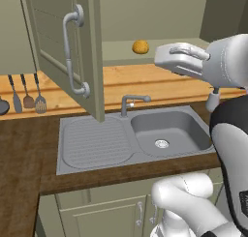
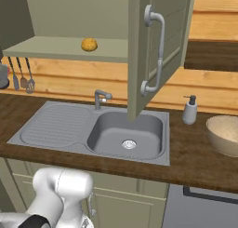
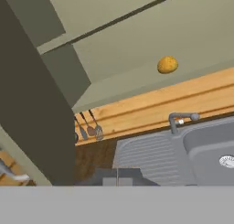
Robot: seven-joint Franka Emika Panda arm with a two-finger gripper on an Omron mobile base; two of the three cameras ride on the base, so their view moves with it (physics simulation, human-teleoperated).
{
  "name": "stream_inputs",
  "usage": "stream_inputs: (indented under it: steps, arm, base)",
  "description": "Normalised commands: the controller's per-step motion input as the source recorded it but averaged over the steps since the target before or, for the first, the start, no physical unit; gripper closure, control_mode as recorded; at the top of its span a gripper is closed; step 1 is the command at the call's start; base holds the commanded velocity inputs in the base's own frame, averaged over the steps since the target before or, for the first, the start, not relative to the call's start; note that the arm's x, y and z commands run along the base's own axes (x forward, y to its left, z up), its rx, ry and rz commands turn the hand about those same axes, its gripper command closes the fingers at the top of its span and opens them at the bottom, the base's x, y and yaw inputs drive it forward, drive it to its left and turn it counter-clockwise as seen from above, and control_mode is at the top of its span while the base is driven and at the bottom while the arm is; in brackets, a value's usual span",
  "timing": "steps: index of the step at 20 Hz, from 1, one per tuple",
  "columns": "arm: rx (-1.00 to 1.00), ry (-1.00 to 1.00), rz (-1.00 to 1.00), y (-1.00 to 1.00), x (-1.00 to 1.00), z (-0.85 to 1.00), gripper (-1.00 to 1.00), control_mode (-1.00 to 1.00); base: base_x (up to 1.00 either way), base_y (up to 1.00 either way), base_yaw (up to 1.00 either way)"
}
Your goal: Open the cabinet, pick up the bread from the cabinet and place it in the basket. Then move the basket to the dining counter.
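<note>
The sage-green wall cabinet [image 1: 58, 52] with recessed-panel doors and long curved grey metal bar handles is seen with both doors swung wide, the left door in the left base view and the right door [image 2: 160, 45] in the right base view, so that its lower shelf is laid bare; the opening step can therefore be judged done. The small round golden-orange bun of bread [image 1: 140, 47] is left sitting alone on that pale green shelf [image 2: 69, 49], toward its middle and above the grey steel sink [image 2: 128, 134], and is touched by nothing. The two-finger gripper [image 3: 117, 182] is held clenched on nothing, its dark tips pressed together at the bottom of the hand view, and it is kept well apart from the bun, which is framed up and to the right of it there; the jaws will have to be parted before a reach is made. The wide round beige-tan basket [image 2: 225, 134] is stood on the dark wood worktop at the right, beyond the white soap dispenser [image 2: 189, 110], presumably so that the bun can be carried across and dropped in with one swing past the open right door
</note>
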Motion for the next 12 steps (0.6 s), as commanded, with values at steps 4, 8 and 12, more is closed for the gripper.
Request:
stream_inputs:
  steps: [4, 8, 12]
  arm:
    - [-0.01, 0.31, 0.03, -1.00, 0.61, -0.16, 1.00, -1.00]
    - [-0.09, 0.22, 0.04, -0.64, 0.77, -0.25, -1.00, -1.00]
    - [-0.15, 0.02, 0.01, -0.49, 0.57, -0.05, -1.00, -1.00]
  base:
    - [0.00, 0.00, 0.00]
    - [0.00, 0.00, 0.00]
    - [0.00, 0.00, 0.00]
